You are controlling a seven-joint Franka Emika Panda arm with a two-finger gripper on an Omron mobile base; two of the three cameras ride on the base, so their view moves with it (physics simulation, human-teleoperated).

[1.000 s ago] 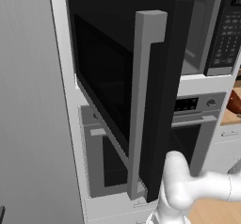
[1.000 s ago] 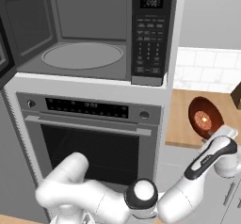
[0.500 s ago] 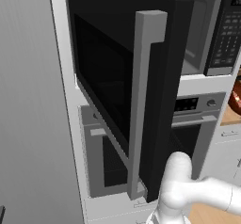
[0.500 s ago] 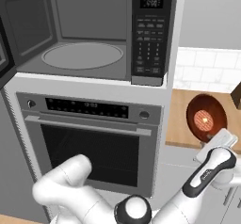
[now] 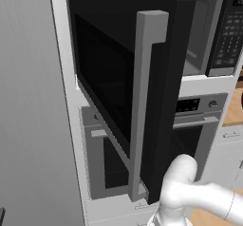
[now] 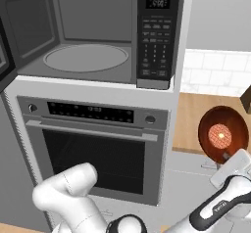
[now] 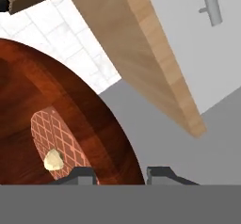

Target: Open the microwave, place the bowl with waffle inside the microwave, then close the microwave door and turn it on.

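Note:
The microwave (image 6: 88,56) stands open, showing its light grey cavity and round turntable, with the keypad strip (image 6: 157,41) to its right. The microwave door (image 5: 118,78) is swung far out to the left, its grey bar handle (image 5: 144,101) facing the left base camera. The dark reddish-brown bowl (image 6: 236,124) hangs tilted over the wooden counter's front edge, right of the oven. The waffle (image 6: 219,135) lies inside it. My gripper (image 6: 224,154) is shut on the bowl's lower rim. In the hand view the bowl (image 7: 70,91) and waffle (image 7: 63,138) sit just above my gripper (image 7: 120,175).
A grey oven (image 6: 98,144) with a horizontal handle sits under the microwave. The wooden counter (image 6: 191,119) runs to the right, with white tiles (image 6: 215,75) behind it. A grey cabinet front with a bar handle (image 7: 209,4) lies below the counter edge (image 7: 150,53).
The arm has sunk lower and swung right, carrying the bowl slightly down and to the right. The microwave door has stayed open.

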